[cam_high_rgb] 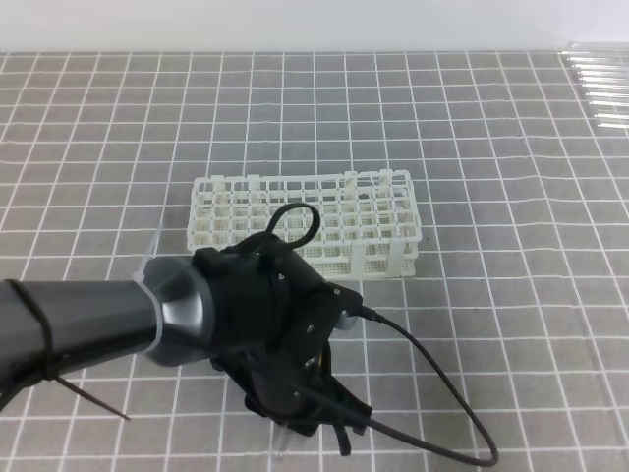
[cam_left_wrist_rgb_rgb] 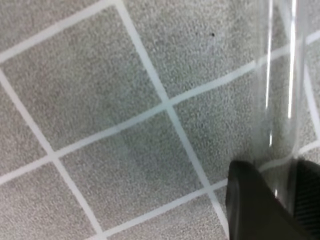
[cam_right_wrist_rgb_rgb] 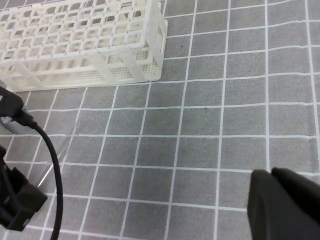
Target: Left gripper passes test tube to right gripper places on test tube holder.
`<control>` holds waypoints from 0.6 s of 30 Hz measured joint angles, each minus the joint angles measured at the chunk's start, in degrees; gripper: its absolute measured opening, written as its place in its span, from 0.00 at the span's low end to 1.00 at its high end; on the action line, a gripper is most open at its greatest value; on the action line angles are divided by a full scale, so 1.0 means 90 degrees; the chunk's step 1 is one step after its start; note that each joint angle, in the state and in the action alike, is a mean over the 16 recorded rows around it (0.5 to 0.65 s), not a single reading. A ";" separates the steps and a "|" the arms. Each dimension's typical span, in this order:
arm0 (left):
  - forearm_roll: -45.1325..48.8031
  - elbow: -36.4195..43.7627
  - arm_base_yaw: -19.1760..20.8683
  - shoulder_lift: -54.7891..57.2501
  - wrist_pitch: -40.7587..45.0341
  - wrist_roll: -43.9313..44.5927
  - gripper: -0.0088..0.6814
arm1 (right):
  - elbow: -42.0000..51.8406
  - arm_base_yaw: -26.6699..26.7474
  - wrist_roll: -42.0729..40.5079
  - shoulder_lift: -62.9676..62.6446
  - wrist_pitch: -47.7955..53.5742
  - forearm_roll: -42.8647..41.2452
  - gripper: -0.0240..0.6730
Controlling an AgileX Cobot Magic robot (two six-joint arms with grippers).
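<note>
Left gripper (cam_left_wrist_rgb_rgb: 278,176): you are clamping its two black jaws onto the test tube (cam_left_wrist_rgb_rgb: 280,90); the glass is sitting between the jaw tips and running up and away from them.
Test tube position: it is lying over the grey gridded mat (cam_left_wrist_rgb_rgb: 115,125), at the near middle of the scene, well apart from the rack. I cannot tell whether it is touching the mat.
Left arm (cam_high_rgb: 79,324): it is reaching in from the left, with the wrist pointing down at the near edge of the overhead view.
Black cable (cam_high_rgb: 432,379): it is looping from the left wrist out to the right and back toward the near edge.
Right gripper (cam_right_wrist_rgb_rgb: 272,175): only dark jaw ends are showing at the near right of its own camera; I cannot tell whether they are apart or together.
Test tube holder (cam_high_rgb: 305,221): the white rack is standing on the mat, far of the left gripper.
Spare clear tubes (cam_high_rgb: 601,84): they are lying side by side at the far right corner.
</note>
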 joint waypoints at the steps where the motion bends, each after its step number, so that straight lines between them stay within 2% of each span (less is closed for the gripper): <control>1: -0.0001 0.0000 0.0000 0.0004 0.0006 0.0007 0.04 | 0.0000 0.0000 0.0000 0.0000 0.0003 0.0000 0.03; 18: 0.0016 0.0023 0.0000 -0.0340 0.0108 0.0369 0.03 | 0.0000 0.0000 0.0000 0.0000 0.0077 0.0008 0.03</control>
